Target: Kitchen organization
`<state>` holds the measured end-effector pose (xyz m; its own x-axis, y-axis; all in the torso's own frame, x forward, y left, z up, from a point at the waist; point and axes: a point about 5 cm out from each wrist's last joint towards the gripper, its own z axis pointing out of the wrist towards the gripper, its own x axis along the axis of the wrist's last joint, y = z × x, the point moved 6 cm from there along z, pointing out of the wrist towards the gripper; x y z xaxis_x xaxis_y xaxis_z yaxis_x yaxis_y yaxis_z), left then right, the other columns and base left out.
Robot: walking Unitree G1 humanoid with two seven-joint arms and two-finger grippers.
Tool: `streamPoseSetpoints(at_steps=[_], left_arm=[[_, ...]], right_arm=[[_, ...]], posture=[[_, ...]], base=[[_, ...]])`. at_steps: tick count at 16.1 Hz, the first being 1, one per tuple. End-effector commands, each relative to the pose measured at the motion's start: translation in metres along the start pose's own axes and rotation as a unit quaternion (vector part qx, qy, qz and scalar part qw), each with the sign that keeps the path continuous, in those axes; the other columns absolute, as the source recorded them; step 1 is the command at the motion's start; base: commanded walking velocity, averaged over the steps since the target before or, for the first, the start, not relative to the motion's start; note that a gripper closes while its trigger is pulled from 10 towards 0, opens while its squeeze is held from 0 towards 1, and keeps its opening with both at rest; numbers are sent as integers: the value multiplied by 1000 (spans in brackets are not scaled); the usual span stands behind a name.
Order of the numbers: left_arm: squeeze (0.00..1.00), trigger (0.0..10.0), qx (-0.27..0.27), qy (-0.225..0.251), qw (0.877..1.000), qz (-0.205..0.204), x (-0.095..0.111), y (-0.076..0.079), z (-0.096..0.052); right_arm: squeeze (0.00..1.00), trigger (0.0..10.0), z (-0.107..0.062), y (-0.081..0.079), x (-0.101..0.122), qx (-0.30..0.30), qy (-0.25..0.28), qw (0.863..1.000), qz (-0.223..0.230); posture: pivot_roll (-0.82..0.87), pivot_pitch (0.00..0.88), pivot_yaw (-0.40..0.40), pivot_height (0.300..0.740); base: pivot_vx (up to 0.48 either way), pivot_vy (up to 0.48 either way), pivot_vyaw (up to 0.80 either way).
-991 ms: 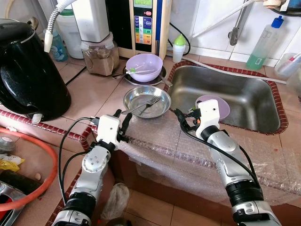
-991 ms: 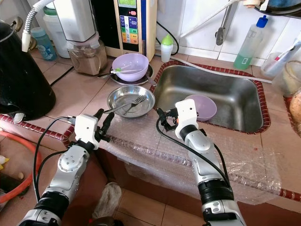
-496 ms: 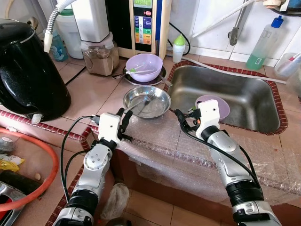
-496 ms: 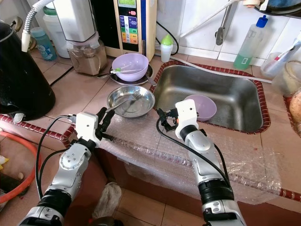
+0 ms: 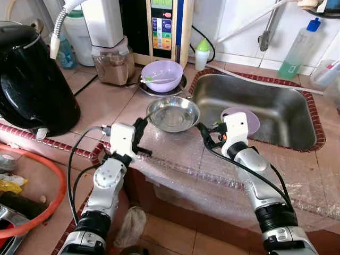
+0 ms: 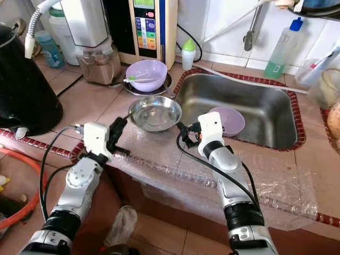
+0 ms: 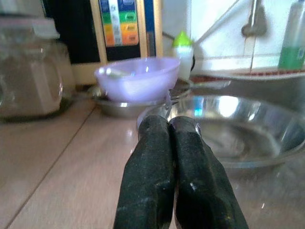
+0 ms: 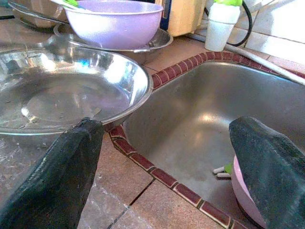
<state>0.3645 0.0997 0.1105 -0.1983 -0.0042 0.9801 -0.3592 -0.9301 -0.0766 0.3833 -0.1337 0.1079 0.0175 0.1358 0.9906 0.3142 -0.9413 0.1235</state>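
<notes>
Centrally, the steel bowl (image 5: 173, 113) sits on the bench (image 5: 101, 106) just left of the sink (image 5: 255, 109), between the two grippers and directly ahead of both. The left gripper (image 5: 139, 134) lies just beside the bowl's near-left rim; in the left wrist view its jaws are pressed together with a fork held between them, their tips (image 7: 167, 125) pointing at the bowl's wall. The right gripper (image 5: 204, 134) lies at the bowl's near-right edge; in the right wrist view its jaws stand wide apart and empty, one finger (image 8: 62, 176) below the bowl's rim, the other (image 8: 267, 167) over the sink side. By judgement both arms are about equally near, and the right one, being open, is the readier to take the rim. The bowl is round, so it has no long axis.

Count: steel bowls in front, one; purple bowls, two, one (image 5: 162, 75) behind on a steel dish (image 5: 180, 86), one (image 5: 249, 119) in the sink; black kettle (image 5: 32, 79), one; green-capped bottle (image 5: 201, 53), one.
</notes>
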Motion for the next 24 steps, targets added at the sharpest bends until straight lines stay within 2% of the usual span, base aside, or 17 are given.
streamPoseSetpoints(at_steps=[1,4,8,9,11,12,13,16,17,19,20,22,24], left_arm=[[0,0,-6,10,1000,-3,7,0,0],[0,0,-15,17,1000,-1,12,2,2],[0,0,-26,30,999,11,23,3,5],[0,0,-46,41,998,23,31,9,6],[0,0,-60,55,996,20,40,16,9],[0,0,-68,60,996,17,43,21,11],[0,0,-70,61,996,15,44,23,12],[0,0,-79,62,995,9,47,30,14],[0,0,-79,61,995,8,47,31,14],[0,0,-84,65,994,5,50,35,14],[0,0,-86,67,994,4,51,37,15],[0,0,-100,73,992,-6,56,44,15],[0,0,-110,75,991,-11,58,50,14]], right_arm=[[0,10000,4,6,15,-10,27,1000,2],[0,10000,7,13,35,-14,57,998,8],[0,10000,6,13,34,-7,57,998,6],[0,10000,5,9,37,17,62,998,17],[0,10000,6,1,46,54,71,992,90],[0,10000,6,-10,53,83,79,984,134],[0,10000,6,-15,57,93,84,980,157],[0,10000,1,-38,74,161,100,946,265],[0,10000,-1,-41,77,175,100,941,271],[0,10000,-5,-47,83,205,100,923,308],[0,10000,-4,-48,82,203,96,922,316],[0,10000,2,-49,81,196,89,908,361],[0,10000,10,-53,75,189,72,903,380]], posture=[[-14,0,40,740],[-15,0,43,740],[-17,0,43,740],[-19,0,44,740],[-20,0,43,740],[-19,0,42,740],[-18,0,42,740],[-16,0,38,740],[-16,0,38,740],[-17,0,36,740],[-17,0,36,740],[-16,0,34,740],[-16,0,36,740]], base=[[0,0,0],[0,0,0],[0,0,0],[0,0,0],[0,0,0],[0,0,0],[0,0,0],[0,0,0],[0,0,0],[0,0,0],[0,0,0],[0,0,0],[0,0,0]])
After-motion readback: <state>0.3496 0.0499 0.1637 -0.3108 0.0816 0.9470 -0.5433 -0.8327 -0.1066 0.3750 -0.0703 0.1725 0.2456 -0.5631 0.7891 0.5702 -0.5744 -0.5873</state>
